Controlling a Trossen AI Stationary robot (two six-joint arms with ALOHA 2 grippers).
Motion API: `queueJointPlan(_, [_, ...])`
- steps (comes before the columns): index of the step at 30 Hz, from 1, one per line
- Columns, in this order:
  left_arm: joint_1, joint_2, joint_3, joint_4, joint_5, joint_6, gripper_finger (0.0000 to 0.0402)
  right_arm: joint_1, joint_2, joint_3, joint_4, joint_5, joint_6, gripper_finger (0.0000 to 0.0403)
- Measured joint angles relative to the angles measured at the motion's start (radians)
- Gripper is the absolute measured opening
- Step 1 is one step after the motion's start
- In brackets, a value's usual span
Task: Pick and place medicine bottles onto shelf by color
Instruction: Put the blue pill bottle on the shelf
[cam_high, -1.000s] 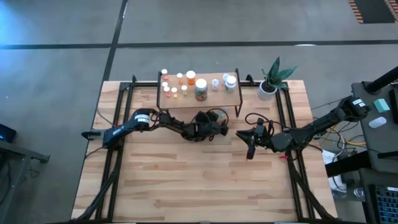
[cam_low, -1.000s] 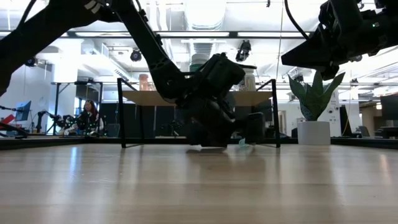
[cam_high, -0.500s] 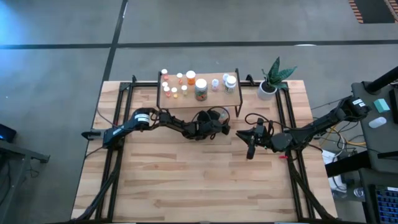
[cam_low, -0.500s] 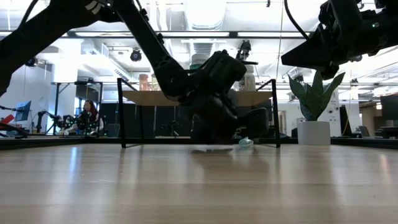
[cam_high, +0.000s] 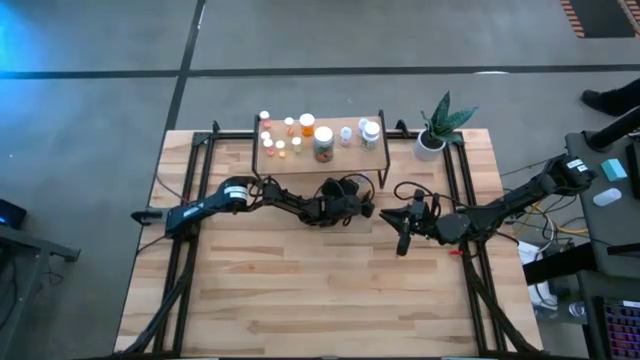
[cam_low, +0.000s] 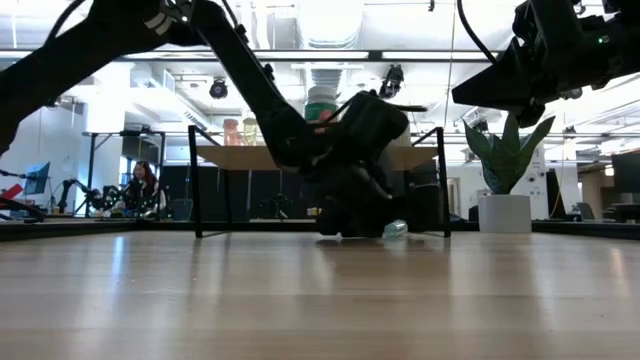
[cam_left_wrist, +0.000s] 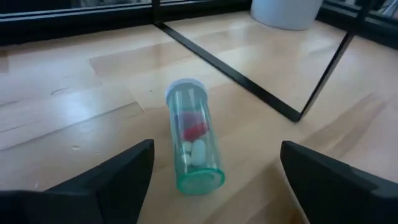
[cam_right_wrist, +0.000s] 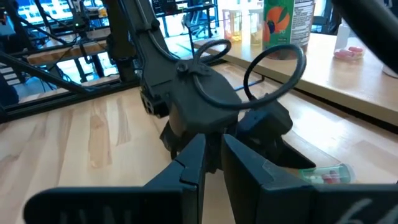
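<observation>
A clear green vial (cam_left_wrist: 194, 146) with a pale cap and red and white pills lies on its side on the table, near the shelf's right legs; it also shows in the low view (cam_low: 396, 229) and the right wrist view (cam_right_wrist: 324, 175). My left gripper (cam_left_wrist: 216, 155) is open, low over the table, one finger on either side of the vial without touching it. The shelf (cam_high: 330, 160) carries several bottles (cam_high: 306, 127). My right gripper (cam_high: 403, 238) hangs shut above the table, right of the vial.
A potted plant (cam_high: 435, 130) stands at the far right corner, beside the shelf. The shelf's thin black legs (cam_left_wrist: 323, 68) and floor bar (cam_left_wrist: 230, 74) run just beyond the vial. Bare wood planks (cam_high: 300, 290) fill the table's near half.
My left gripper has moved toward the table's right edge and a little down, bringing its open fingers around the vial. The vial has stayed where it lay.
</observation>
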Motion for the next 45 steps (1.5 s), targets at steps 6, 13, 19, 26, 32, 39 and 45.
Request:
queueJointPlan(6, [-0.022, 0.033, 0.039, -0.015, -0.053, 0.028, 0.0331, 0.000, 0.000, 0.000, -0.004, 0.000, 0.000, 0.0043])
queueJointPlan(13, [-0.024, 0.035, 0.043, -0.021, -0.062, 0.056, 0.0320, 0.000, 0.000, 0.000, -0.006, 0.000, -0.005, 0.0043])
queueJointPlan(19, [-0.030, 0.035, 0.039, -0.023, -0.068, 0.053, 0.0270, 0.000, 0.000, 0.000, -0.006, 0.000, -0.003, 0.0043])
queueJointPlan(26, [-0.036, 0.036, 0.039, -0.023, -0.067, 0.053, 0.0224, 0.000, 0.000, 0.000, -0.006, 0.000, -0.003, 0.0043])
queueJointPlan(32, [-0.043, 0.031, 0.038, -0.026, -0.064, 0.054, 0.0206, 0.000, 0.000, 0.000, -0.006, 0.000, -0.004, 0.0043])
queueJointPlan(39, [-0.052, 0.024, 0.035, -0.035, -0.059, 0.057, 0.0185, 0.000, 0.000, 0.000, -0.006, 0.000, -0.006, 0.0043])
queueJointPlan(45, [-0.058, 0.023, 0.033, -0.034, -0.055, 0.060, 0.0160, 0.000, 0.000, 0.000, -0.006, 0.000, -0.006, 0.0043])
